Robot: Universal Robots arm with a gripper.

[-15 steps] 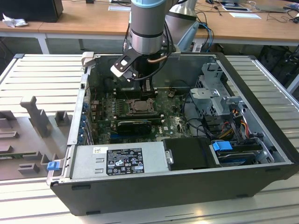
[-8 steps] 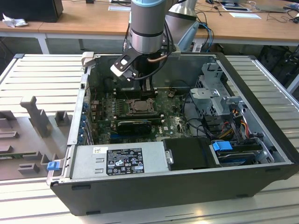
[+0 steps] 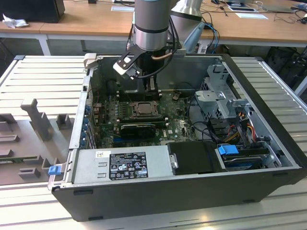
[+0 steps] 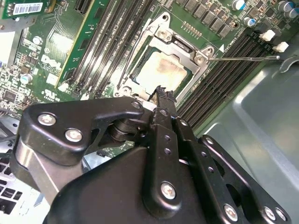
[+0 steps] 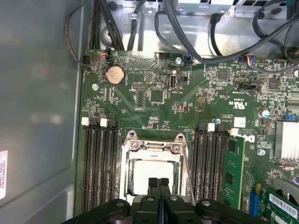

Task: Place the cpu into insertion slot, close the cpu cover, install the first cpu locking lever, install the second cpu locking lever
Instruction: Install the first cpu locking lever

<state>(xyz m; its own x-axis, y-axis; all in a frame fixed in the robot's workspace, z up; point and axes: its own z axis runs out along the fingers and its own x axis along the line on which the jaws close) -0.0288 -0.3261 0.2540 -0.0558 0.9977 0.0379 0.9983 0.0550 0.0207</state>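
While the gripper point(image 5: 159, 183) hangs over one edge of the socket point(image 5: 123, 177), its two fingers point(image 5: 153, 186) are pressed together, with nothing visible between them. One chip point(image 5: 152, 170) lies in the socket, one metal cover point(image 5: 154, 145) lies flat around it, and one thin lever point(image 4: 243, 58) sticks out sideways.

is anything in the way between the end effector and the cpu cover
Nothing visible. In both wrist views the end effector, fingers together, hangs right at the edge of the cover, which lies down over the cpu. The gap between them is bare.
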